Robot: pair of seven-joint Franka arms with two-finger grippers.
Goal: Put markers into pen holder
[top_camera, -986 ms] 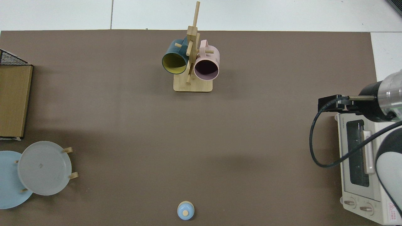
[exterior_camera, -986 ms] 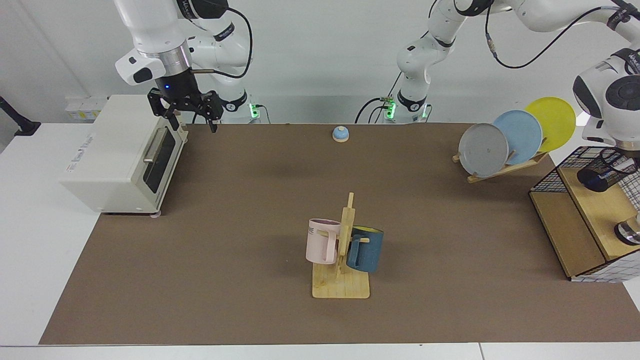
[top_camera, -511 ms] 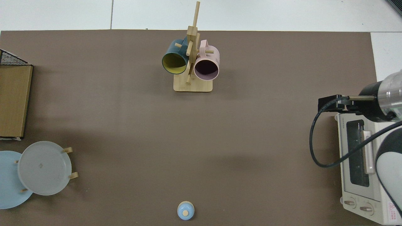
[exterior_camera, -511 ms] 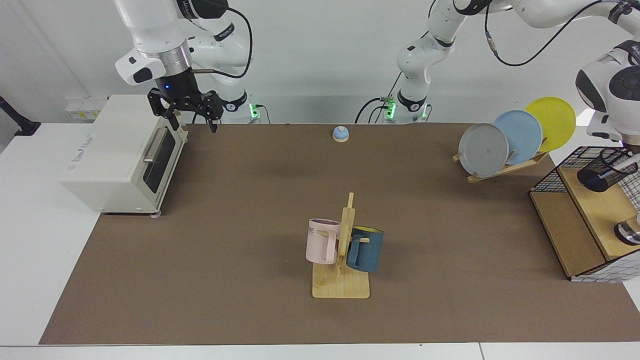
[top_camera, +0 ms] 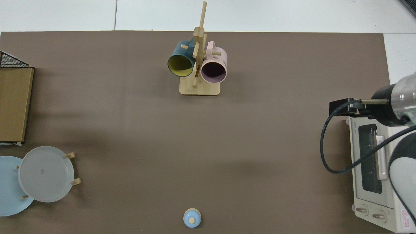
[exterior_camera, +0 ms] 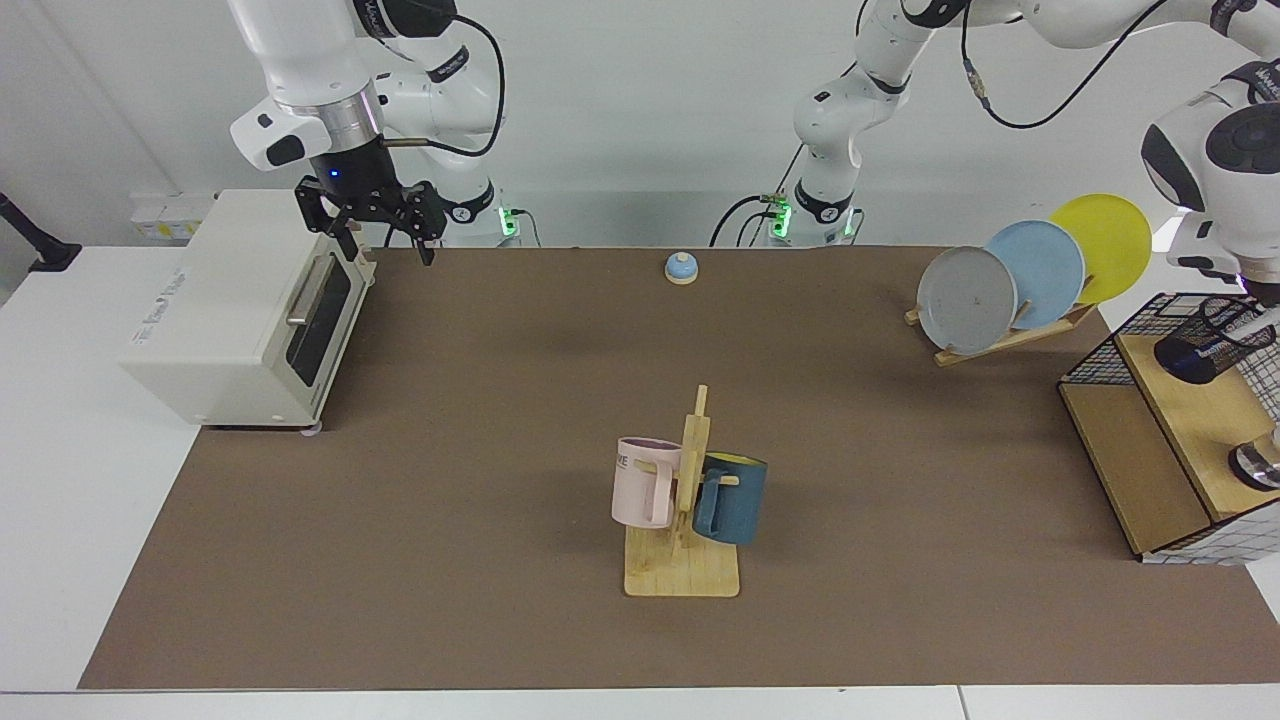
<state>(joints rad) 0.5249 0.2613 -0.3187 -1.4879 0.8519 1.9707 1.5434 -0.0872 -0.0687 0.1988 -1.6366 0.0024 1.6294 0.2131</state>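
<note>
1. Since the earlier frame, only the left arm rose slightly; its pincer was out of view above the pen holder (exterior_camera: pixel 1212 340).
2. Right pincer (exterior_camera: pixel 385 240) hung beside the toaster oven (exterior_camera: pixel 240 310), fingers apart, waiting.
3. A white marker showed in the pen holder.

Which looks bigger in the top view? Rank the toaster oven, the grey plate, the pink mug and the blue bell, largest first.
1. Toaster oven, though the picture's edge cuts it off.
2. Grey plate.
3. Pink mug; hanging on the rack, it sits nearer the camera, which may enlarge it.
4. Blue bell.
</note>
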